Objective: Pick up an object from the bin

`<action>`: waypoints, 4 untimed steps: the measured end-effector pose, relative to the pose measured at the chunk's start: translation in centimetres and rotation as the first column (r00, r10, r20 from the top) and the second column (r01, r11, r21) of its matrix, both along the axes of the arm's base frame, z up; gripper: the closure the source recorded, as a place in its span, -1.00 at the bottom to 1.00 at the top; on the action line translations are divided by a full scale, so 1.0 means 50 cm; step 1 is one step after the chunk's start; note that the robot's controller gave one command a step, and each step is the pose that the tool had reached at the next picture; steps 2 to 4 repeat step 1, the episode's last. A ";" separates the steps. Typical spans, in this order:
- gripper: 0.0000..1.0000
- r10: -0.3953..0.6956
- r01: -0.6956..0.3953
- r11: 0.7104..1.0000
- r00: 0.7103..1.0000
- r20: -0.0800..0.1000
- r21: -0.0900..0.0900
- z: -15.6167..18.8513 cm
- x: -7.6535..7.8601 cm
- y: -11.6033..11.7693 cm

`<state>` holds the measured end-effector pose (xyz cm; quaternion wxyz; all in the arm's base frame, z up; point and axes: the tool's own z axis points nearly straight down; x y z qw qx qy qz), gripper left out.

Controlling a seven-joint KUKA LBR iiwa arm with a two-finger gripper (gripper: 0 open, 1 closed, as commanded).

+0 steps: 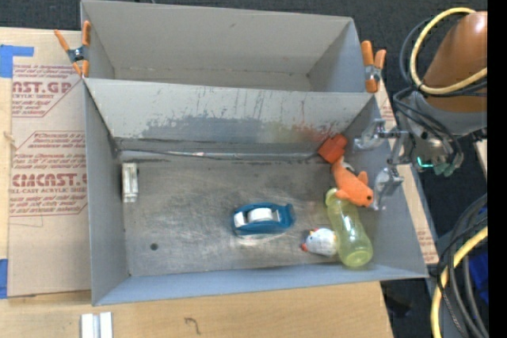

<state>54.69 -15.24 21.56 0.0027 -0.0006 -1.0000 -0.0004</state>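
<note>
Orange toy (352,187) lies at the right side of the bin (198,123), touching the top of a yellow bottle (350,232). Just right of it, the jaws hang wide apart, holding nothing.

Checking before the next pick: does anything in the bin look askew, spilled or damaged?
Nothing looks spilled or broken. The bottle lies on its side along the right wall of the bin. The orange toy rests by its top end, up against that wall, close to the gripper.
</note>
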 end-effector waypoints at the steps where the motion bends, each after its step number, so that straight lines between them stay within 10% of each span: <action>1: 1.00 0.002 -0.002 1.000 1.000 0.008 -0.001 0.009 0.004 0.002; 4: 1.00 0.002 -0.002 1.000 1.000 0.008 -0.001 0.009 0.004 0.002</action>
